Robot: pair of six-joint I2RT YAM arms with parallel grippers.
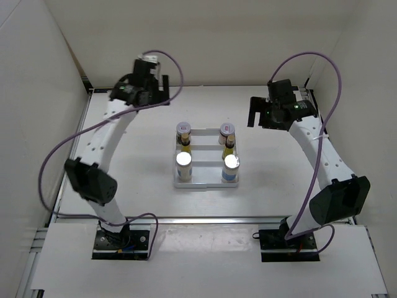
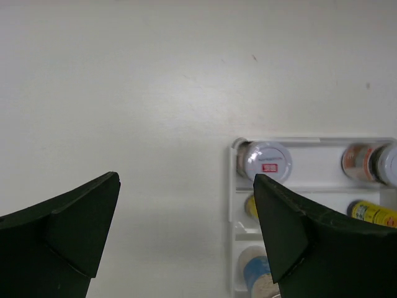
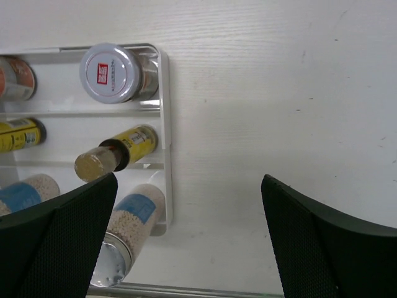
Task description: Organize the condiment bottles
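White tray (image 1: 205,184) of condiment bottles (image 1: 184,159), between left hand (image 2: 186,179), right hand (image 3: 189,178)

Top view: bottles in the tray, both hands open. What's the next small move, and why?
Probably just pull the left hand and right hand back home. Both are open, holding nothing, off to either side of the tray, and all six bottles sit in it, two per row. Nothing looks left to place.

You see two brown jars (image 1: 183,129) (image 1: 226,129) standing far, two yellow-and-black bottles (image 1: 185,144) (image 1: 229,146) in the middle, and two white bottles (image 1: 184,159) (image 1: 231,162) near, all in the tray (image 1: 205,184).
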